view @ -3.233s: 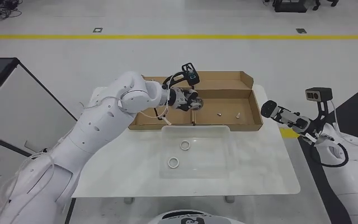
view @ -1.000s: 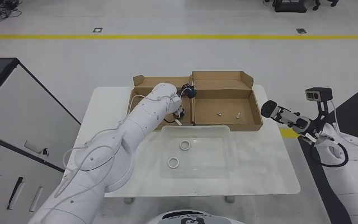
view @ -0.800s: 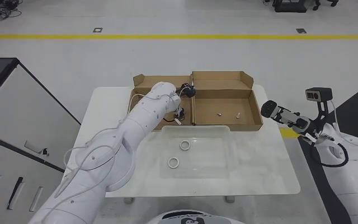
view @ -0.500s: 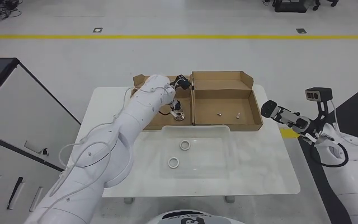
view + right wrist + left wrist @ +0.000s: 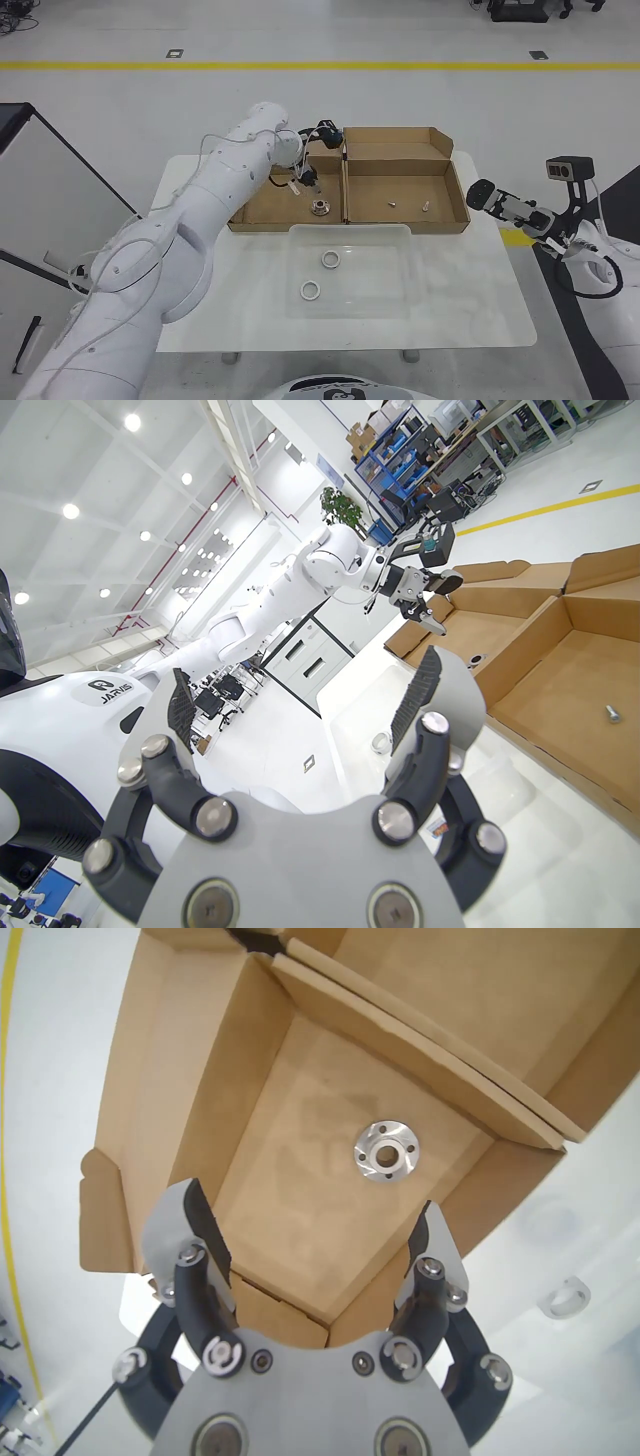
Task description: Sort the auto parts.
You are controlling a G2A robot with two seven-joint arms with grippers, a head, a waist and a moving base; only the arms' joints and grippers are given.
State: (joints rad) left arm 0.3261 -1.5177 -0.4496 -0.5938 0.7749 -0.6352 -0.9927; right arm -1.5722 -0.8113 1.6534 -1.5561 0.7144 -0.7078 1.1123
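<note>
We read the left cardboard box as the flange bin. Left gripper hangs above it, spread wide, empty; right gripper sits well apart, likewise. The metal flange lies flat on the box floor.

My left arm is glossy white, thin cables looped along it. Grey wrist plates carry black links, silver screws, dark-padded fingers.

A robotics lab hall: yellow floor line, shelving racks.

Pale floor, yellow line
</note>
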